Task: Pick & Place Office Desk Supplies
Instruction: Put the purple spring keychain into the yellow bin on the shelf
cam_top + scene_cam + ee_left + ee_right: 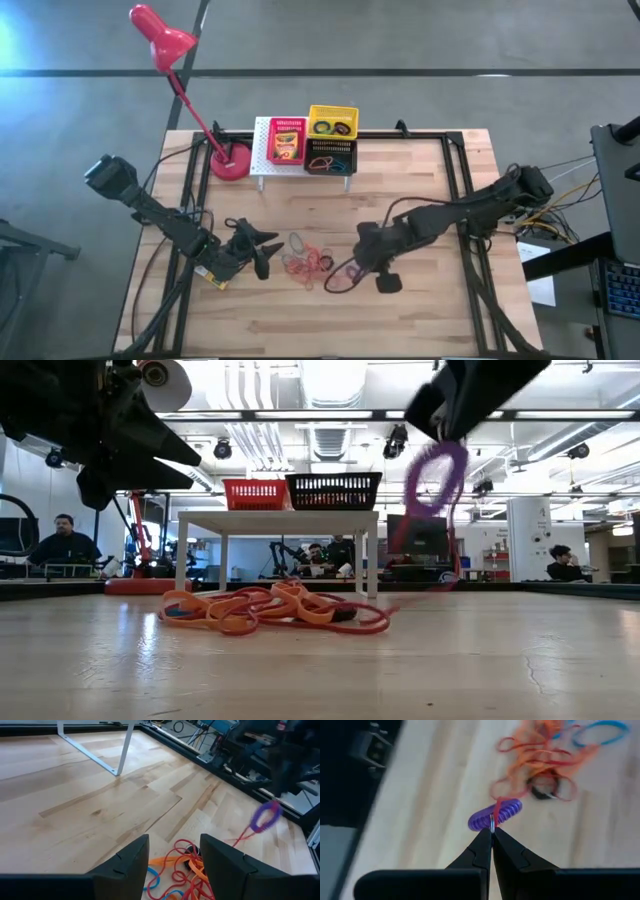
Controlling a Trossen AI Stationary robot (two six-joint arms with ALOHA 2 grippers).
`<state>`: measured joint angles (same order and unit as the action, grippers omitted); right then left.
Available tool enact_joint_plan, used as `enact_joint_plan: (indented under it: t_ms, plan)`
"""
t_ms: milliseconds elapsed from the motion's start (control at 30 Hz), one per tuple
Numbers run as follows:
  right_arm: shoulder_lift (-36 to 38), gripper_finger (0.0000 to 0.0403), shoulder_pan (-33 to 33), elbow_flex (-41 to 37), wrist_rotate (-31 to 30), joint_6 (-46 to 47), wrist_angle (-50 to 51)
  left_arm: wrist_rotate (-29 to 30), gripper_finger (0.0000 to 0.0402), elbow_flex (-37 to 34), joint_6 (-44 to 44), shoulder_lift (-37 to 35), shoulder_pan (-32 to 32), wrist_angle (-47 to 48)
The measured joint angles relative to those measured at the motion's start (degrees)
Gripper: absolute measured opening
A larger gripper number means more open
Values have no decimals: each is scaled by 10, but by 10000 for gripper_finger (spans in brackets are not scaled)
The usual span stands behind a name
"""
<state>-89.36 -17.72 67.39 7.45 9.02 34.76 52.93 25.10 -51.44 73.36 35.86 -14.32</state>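
A robotics lab or open workshop hall. A pale wooden counter (400, 310) stands in a black metal frame on a grey concrete floor (420, 35). Beyond it, fluorescent strip lights (340, 413) and ducts line the ceiling (industrial, unfinished). People (62, 540) sit at distant workstations with monitors (418, 535), and another robot arm (285, 553) stands among them.
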Motion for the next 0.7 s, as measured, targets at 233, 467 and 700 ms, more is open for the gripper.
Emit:
enact_joint_plan:
  t_ms: [233,467,700]
  plan:
    - [-15,9,5,-5,-170,4,9,0,181,0,0,0,0,0]
    - [-14,8,7,-10,-421,63,9,0,181,0,0,0,0,0]
    - [-15,8,-7,-34,-291,53,10,0,181,0,0,0,0,0]
